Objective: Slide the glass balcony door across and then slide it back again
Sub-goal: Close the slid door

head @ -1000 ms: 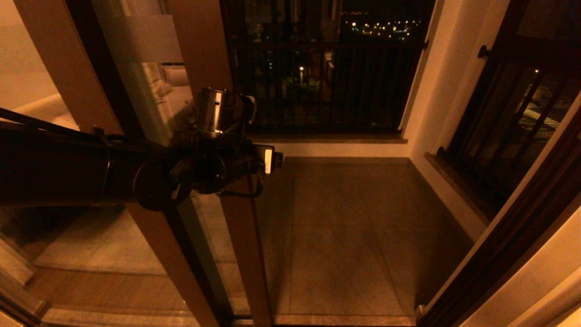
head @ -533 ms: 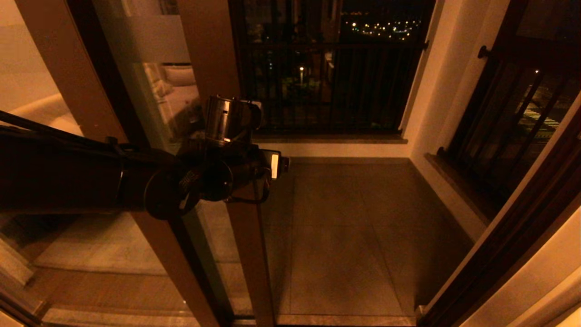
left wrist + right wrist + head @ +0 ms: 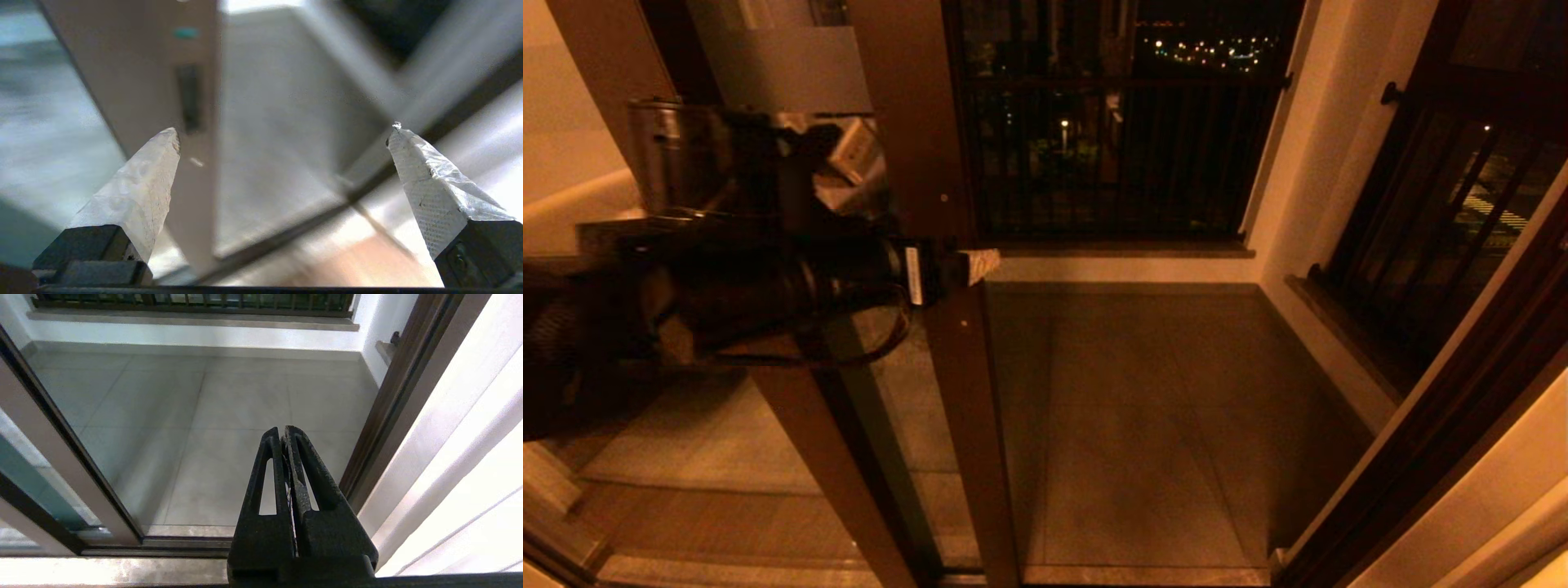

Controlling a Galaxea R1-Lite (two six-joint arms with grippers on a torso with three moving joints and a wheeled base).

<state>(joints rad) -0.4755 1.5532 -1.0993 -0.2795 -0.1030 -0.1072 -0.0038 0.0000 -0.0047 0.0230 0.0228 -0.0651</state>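
Note:
The glass balcony door (image 3: 792, 73) stands at the left of the head view, with a frosted band across its pane and a brown upright frame (image 3: 964, 408) at its right edge. My left gripper (image 3: 960, 265) is open at mid-height and straddles that upright's edge. One taped fingertip (image 3: 980, 263) shows past the edge. In the left wrist view the brown door upright (image 3: 163, 81), with a dark slot, lies just inside one finger of the left gripper (image 3: 284, 128). My right gripper (image 3: 284, 430) is shut on nothing, low above the sill. The door's frame (image 3: 49, 449) shows there too.
The doorway gap opens onto the tiled balcony floor (image 3: 1160, 425). The black-barred railing (image 3: 1111, 147) runs along the far side and the right side. A dark door jamb (image 3: 1445, 425) bounds the right. The floor track (image 3: 184, 543) lies below. Another brown frame (image 3: 605, 73) stands far left.
The door's upright has moved a little to the right. My left arm has drawn back to the left and turned, and its gripper now sits at the upright's edge.

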